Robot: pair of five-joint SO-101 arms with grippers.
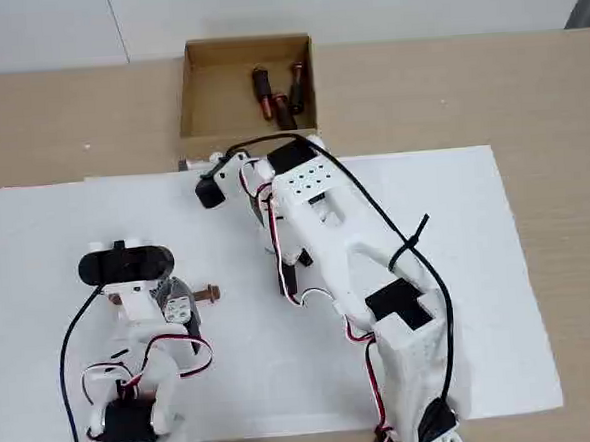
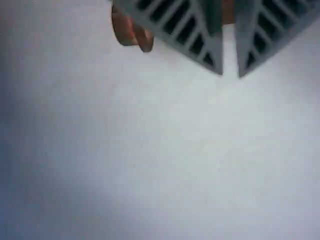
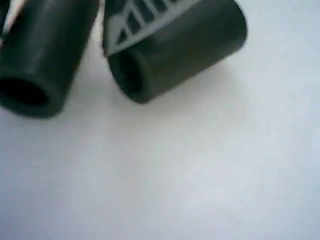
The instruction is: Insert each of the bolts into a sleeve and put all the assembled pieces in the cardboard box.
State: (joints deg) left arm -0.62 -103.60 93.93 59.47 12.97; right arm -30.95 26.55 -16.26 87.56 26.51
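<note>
A copper bolt (image 1: 206,294) lies level just above the white paper, its head (image 2: 131,30) sticking out sideways, and my left gripper (image 2: 230,70) is shut on its shank at the lower left (image 1: 183,304). Two black sleeves lie side by side on the paper under my right arm (image 1: 314,210). My right gripper (image 3: 52,40) is open around one sleeve (image 3: 40,55). One grey finger (image 3: 140,20) rests over the edge of the other sleeve (image 3: 180,45), a thin gap away from the first. The cardboard box (image 1: 182,98) at the back holds several assembled pieces (image 1: 272,97).
A large white paper sheet (image 1: 456,231) covers the wooden table, with bare room on its right half. A small grey piece (image 1: 185,165) sits just in front of the box. The right arm's cables (image 1: 396,235) loop across the middle.
</note>
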